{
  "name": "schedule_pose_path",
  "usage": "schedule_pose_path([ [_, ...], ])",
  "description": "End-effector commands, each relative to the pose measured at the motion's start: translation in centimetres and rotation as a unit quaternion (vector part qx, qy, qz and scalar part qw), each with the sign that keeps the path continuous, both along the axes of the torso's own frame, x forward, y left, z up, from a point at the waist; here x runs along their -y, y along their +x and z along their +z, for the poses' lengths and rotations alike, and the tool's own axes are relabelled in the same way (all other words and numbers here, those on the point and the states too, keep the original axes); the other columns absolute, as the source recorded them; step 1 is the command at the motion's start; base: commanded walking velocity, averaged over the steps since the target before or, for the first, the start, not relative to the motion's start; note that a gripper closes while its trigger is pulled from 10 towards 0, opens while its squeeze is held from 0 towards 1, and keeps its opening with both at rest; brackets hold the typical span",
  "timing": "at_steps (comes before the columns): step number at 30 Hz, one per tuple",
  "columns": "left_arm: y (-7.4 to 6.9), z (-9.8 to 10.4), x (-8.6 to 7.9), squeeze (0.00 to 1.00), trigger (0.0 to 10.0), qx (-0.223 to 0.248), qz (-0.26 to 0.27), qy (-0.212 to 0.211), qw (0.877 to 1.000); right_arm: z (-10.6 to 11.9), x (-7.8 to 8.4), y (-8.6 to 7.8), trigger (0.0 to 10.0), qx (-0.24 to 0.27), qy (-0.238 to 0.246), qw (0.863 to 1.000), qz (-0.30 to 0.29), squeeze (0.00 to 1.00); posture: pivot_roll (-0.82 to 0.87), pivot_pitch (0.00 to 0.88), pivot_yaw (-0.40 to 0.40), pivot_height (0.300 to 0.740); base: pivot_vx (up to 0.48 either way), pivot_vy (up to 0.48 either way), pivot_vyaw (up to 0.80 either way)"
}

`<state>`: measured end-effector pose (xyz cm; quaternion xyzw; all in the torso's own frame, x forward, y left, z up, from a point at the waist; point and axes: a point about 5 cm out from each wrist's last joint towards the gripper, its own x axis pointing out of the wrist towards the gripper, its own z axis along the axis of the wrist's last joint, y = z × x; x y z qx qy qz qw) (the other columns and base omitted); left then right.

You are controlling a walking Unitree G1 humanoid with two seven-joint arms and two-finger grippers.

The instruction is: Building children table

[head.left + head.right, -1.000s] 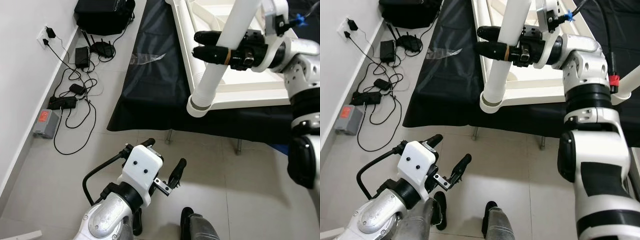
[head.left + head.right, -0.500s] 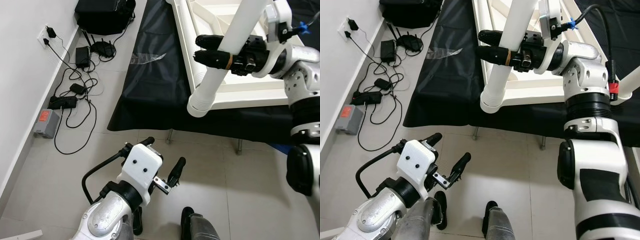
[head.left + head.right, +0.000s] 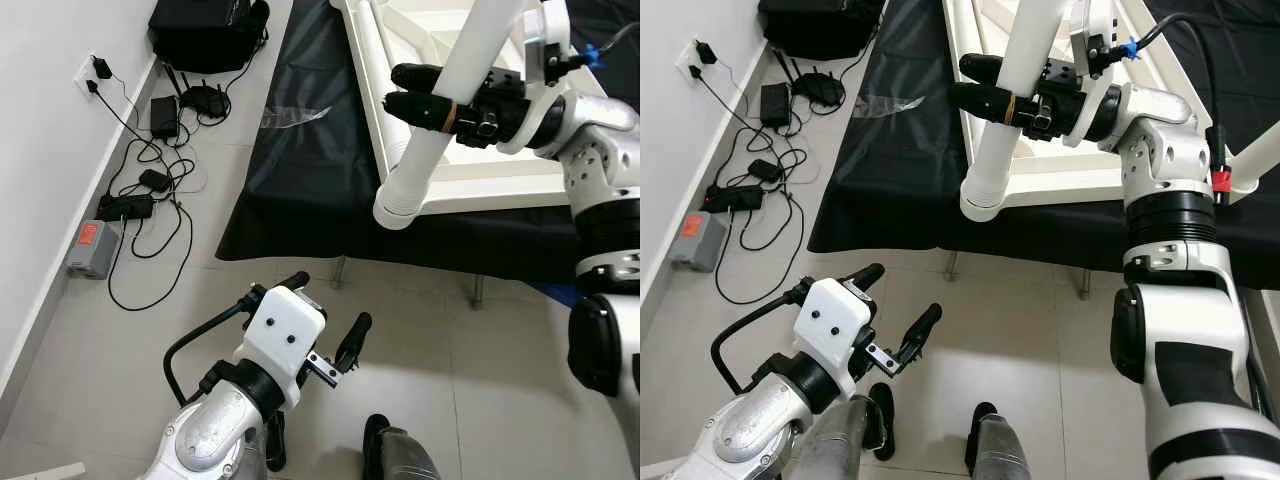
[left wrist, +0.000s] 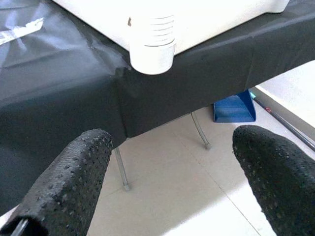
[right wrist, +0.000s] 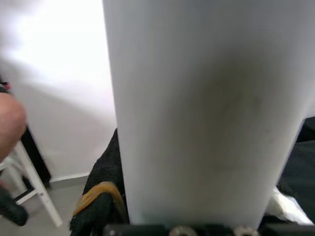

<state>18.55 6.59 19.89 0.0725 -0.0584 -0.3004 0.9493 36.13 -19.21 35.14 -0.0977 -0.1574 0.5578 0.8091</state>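
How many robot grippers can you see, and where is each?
2. The left gripper hangs open above the tiled floor; the right gripper is clamped on a white table leg over the black-covered table.

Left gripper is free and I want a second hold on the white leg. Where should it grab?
Probably the smooth shaft of the leg just below the right gripper, coming from the left gripper's side; the ribbed collar at the lower end looks needed for fitting.

White leg end (image 4: 152,49) above black cloth (image 4: 74,93)
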Motion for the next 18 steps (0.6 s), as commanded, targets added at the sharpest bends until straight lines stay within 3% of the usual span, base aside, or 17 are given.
schedule_pose_path([
  [1, -0.2, -0.4, 0.0, 0.00, 10.0, -0.006, -0.003, 0.009, 1.000, 0.1, 0.6, -0.2, 10.0, 0.018, 0.002, 1.000, -0.024, 0.00, 0.22, 0.327, -0.010, 0.740, 0.000, 0.000, 0.00],
  [7, -0.2, -0.4, -0.1, 0.00, 10.0, -0.005, -0.003, 0.010, 1.000, -0.2, 0.9, -0.3, 10.0, 0.016, 0.005, 0.999, -0.038, 0.00, 0.22, 0.327, -0.010, 0.740, 0.000, 0.000, 0.00],
  [18, 0.1, -0.4, -0.2, 0.00, 10.0, -0.001, 0.001, 0.010, 1.000, -0.8, 2.1, -0.3, 10.0, 0.013, 0.015, 0.993, -0.114, 0.00, 0.21, 0.325, -0.005, 0.740, 0.000, 0.000, 0.00],
])
